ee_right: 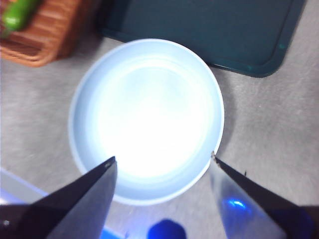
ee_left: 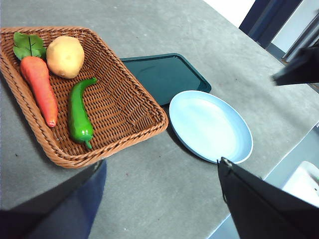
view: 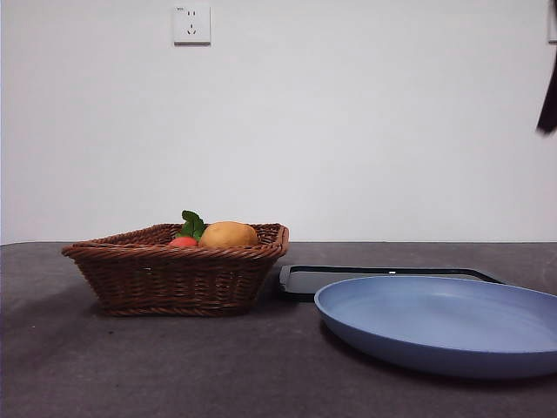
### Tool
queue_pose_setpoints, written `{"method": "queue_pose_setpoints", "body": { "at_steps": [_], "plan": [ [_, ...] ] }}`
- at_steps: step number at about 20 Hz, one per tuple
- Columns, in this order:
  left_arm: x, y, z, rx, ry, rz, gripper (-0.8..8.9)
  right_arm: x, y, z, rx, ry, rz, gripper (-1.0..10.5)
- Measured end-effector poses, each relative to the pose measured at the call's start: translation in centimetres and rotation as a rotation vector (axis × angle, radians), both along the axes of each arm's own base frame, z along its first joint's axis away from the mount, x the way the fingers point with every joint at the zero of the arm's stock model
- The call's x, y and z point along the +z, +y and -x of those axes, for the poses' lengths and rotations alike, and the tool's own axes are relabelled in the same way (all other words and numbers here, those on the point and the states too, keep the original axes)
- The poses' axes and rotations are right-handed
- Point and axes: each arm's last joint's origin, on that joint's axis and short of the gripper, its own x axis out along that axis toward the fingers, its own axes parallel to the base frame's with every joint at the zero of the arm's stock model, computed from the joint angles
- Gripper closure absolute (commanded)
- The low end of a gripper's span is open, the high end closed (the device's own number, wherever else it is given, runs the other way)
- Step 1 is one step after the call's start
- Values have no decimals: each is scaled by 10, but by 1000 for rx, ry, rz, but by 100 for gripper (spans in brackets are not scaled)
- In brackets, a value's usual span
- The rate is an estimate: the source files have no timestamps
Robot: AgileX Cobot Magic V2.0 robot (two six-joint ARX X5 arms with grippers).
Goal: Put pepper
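The glossy green pepper (ee_left: 79, 113) lies in the brown wicker basket (ee_left: 127, 102) between a carrot and the basket's middle; its tip also shows in the right wrist view (ee_right: 19, 12). In the front view the basket wall (view: 174, 274) hides it. The blue plate (view: 435, 326) is empty and lies beside the basket; it also shows in both wrist views (ee_left: 209, 124) (ee_right: 147, 119). My left gripper (ee_left: 159, 169) is open, high above the table near the basket. My right gripper (ee_right: 162, 162) is open, high above the plate; it shows as a black tip in the front view (view: 548, 104).
An orange carrot with green leaves (ee_left: 39, 82) and a round yellow potato-like item (ee_left: 65, 56) lie in the basket with the pepper. A dark green tray (ee_left: 162, 74) lies behind the plate. The table's edge is near the plate (ee_left: 279, 164).
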Motion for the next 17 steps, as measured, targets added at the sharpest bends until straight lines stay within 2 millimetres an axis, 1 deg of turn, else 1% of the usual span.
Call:
{"method": "queue_pose_setpoints", "body": {
  "at_steps": [2, 4, 8, 11, 15, 17],
  "plan": [
    [0, 0, 0, 0, 0, 0, 425, -19, 2, -23, -4, 64, 9, 623],
    [0, 0, 0, 0, 0, 0, 425, -38, 3, -40, -20, 133, 45, 623],
    [0, 0, 0, 0, 0, 0, 425, -72, 4, -62, -25, 243, 70, 624],
    [0, 0, 0, 0, 0, 0, 425, -88, 5, -71, -20, 279, 75, 669],
    [0, 0, 0, 0, 0, 0, 425, -100, 6, -77, -14, 303, 80, 717],
    [0, 0, 0, 0, -1, 0, 425, -104, 6, -79, -13, 316, 82, 759]
  ]
}}
